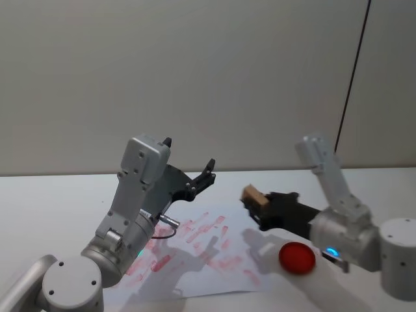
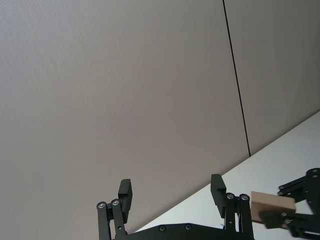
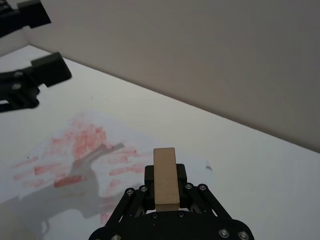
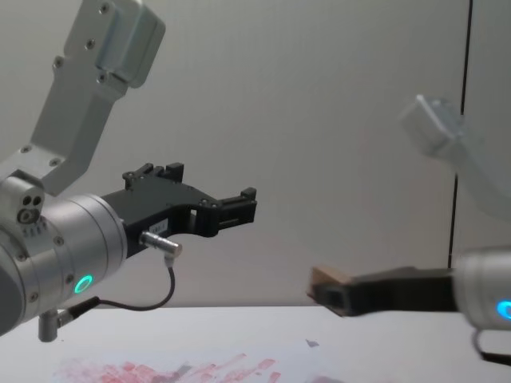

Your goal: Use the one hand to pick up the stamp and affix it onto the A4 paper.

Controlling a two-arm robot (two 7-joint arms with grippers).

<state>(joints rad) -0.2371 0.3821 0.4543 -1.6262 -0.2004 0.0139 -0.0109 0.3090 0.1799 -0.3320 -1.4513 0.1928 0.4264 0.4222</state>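
Observation:
My right gripper (image 1: 260,205) is shut on the stamp (image 1: 252,194), a light-brown wooden block held in the air above the right edge of the A4 paper (image 1: 195,260). In the right wrist view the stamp (image 3: 165,177) stands between the black fingers, with the paper (image 3: 75,155) and its red ink prints lying beyond it. From the chest, the stamp (image 4: 329,279) hangs well above the paper (image 4: 160,371). My left gripper (image 1: 207,174) is raised over the paper's far side, open and holding nothing, its fingers (image 2: 125,192) spread wide.
A round red ink pad (image 1: 297,257) lies on the white table (image 1: 58,195) under my right forearm, right of the paper. A grey wall (image 1: 208,78) rises behind the table, with a thin black vertical line at the right.

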